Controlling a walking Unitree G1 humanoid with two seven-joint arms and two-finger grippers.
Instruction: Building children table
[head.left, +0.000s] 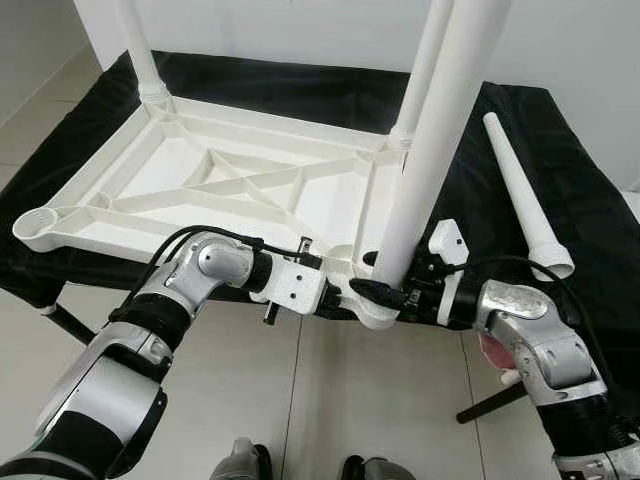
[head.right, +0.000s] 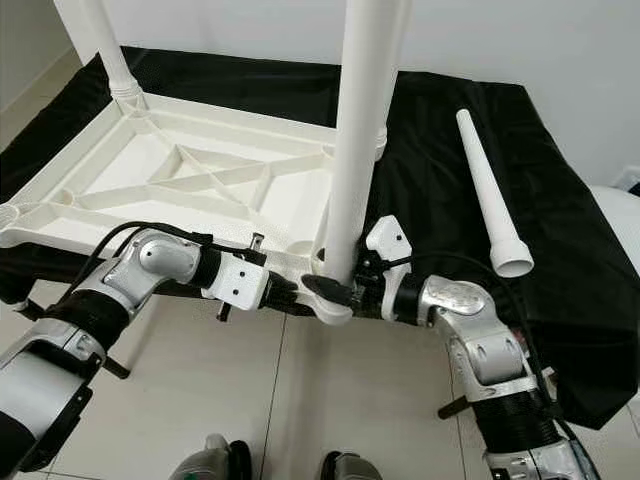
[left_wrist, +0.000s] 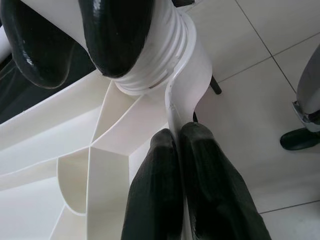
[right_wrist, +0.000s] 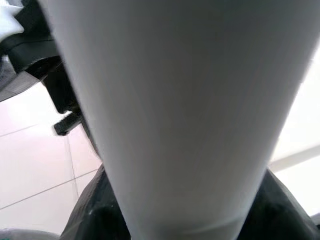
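Black cloth (head.left: 520, 150): leg (head.left: 430, 160) in right hand (head.left: 385, 290).

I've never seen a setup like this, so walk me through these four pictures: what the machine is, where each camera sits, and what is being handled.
This is a humanoid robot with two silver arms. Two pictures come from cameras in its head, looking down; the other two from its wrists.

A white plastic ribbed tabletop lies upside down on a black cloth-covered table. Two white legs already stand at its far corners, and a loose white tapered leg lies on the cloth.

The right end effector grips the white tubular leg upright in the near corner socket. The left end effector pinches the tabletop's rim beside it.
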